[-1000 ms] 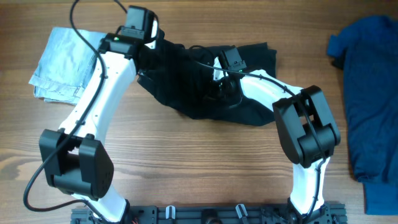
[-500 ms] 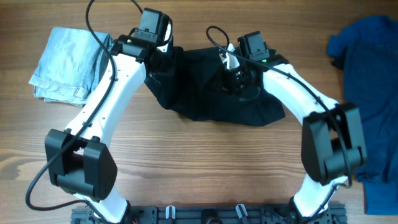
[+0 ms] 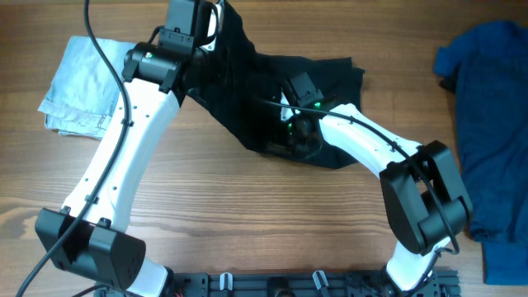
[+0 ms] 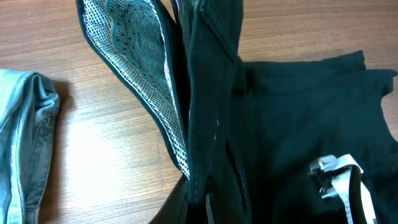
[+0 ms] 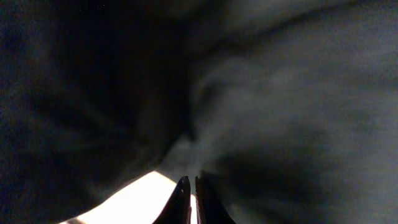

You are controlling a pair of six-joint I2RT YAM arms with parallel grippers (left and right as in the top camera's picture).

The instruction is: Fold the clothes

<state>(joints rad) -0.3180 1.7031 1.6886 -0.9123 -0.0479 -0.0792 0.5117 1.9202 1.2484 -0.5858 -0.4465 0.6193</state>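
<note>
While the black shorts (image 3: 256,91) lie spread over the far middle of the bench (image 3: 247,214), one edge of them is pulled up and back to the left fingers (image 3: 210,18), which sit at the far edge of the overhead view. The left wrist view shows that raised edge as a taut black fold with a white-and-black mesh lining (image 4: 143,93) turned outward. The cloth gathers toward the bottom of that view, where it hides the fingers, so they appear clamped on the shorts though the grip itself is covered.

The right arm (image 3: 371,148) reaches in from the near right, and its tip rests down among the folds at the near middle of the shorts. In the right wrist view the right fingers (image 5: 182,198) are together, only a hairline slit between the tips. Dark cloth fills almost all of that view, and a bright patch of bench shows beside the tips. Whether any cloth is caught between them I cannot tell.

The pale blue denim piece (image 3: 82,82) lies folded at the far left, apart from the shorts. The royal-blue garment (image 3: 487,107) lies rumpled along the right edge, well apart from the left arm
</note>
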